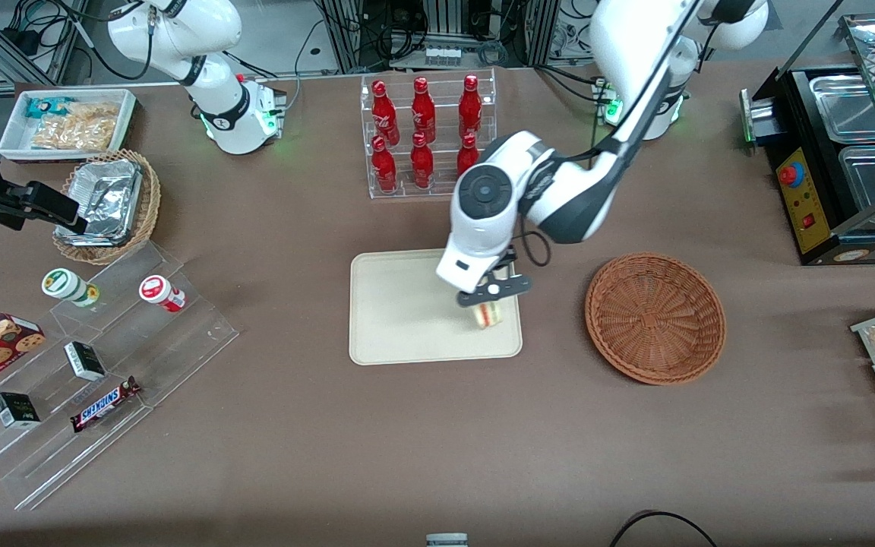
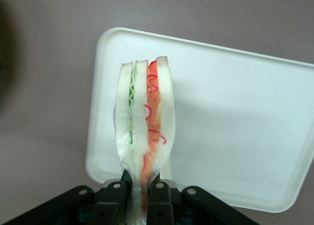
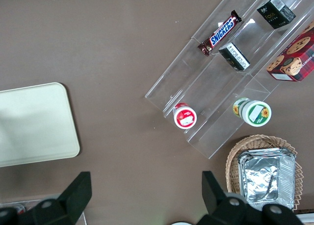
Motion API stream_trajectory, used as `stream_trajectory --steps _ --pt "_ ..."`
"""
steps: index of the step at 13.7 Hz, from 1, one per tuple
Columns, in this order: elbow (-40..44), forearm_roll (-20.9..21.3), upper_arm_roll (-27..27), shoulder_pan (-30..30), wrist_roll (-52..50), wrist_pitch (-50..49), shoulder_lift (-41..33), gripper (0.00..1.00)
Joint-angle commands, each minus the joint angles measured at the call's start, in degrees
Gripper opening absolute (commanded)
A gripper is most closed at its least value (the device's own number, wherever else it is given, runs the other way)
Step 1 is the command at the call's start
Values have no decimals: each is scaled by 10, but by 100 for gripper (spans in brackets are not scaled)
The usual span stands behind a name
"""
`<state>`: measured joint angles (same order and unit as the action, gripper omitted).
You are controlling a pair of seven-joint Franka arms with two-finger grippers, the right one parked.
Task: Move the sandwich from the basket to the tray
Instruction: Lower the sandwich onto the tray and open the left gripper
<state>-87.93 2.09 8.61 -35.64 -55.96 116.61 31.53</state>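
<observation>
A: What is seen toward the parked arm's end of the table?

B: A clear stepped display (image 1: 80, 365) is set out there, and a Snickers bar (image 1: 105, 403) is laid on one of its steps. A tan wicker basket with a foil container (image 1: 107, 205) is placed farther from the front camera than that display.

A: And in the middle?

B: The tray (image 1: 399, 319) is laid flat on the brown table (image 1: 437, 448). A rack of red bottles (image 1: 426, 133) is stood farther back. The gripper (image 1: 492, 298) is held over the tray's half nearest the basket (image 1: 655, 317).

A: How are its fingers set?

B: They are closed tightly on the sandwich (image 2: 144, 132), which is pinched at one end in the wrist view, with its bread and filling layers seen edge-on above the tray (image 2: 235, 127).

A: Is the sandwich resting on the tray?

B: No, it is held above the tray. The sandwich (image 1: 488, 314) is seen within the tray's outline. The basket is left with nothing in it, toward the working arm's end.
</observation>
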Motion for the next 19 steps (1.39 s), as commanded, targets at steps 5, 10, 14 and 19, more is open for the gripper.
stream_trajectory --steps 5,10,14,19 --pt "37 44 -7 -50 4 86 85 7" --pt "38 47 -8 -70 4 107 111 9" --pt "38 48 -8 -73 2 122 114 95" --pt "26 47 -13 -66 -7 108 60 100"
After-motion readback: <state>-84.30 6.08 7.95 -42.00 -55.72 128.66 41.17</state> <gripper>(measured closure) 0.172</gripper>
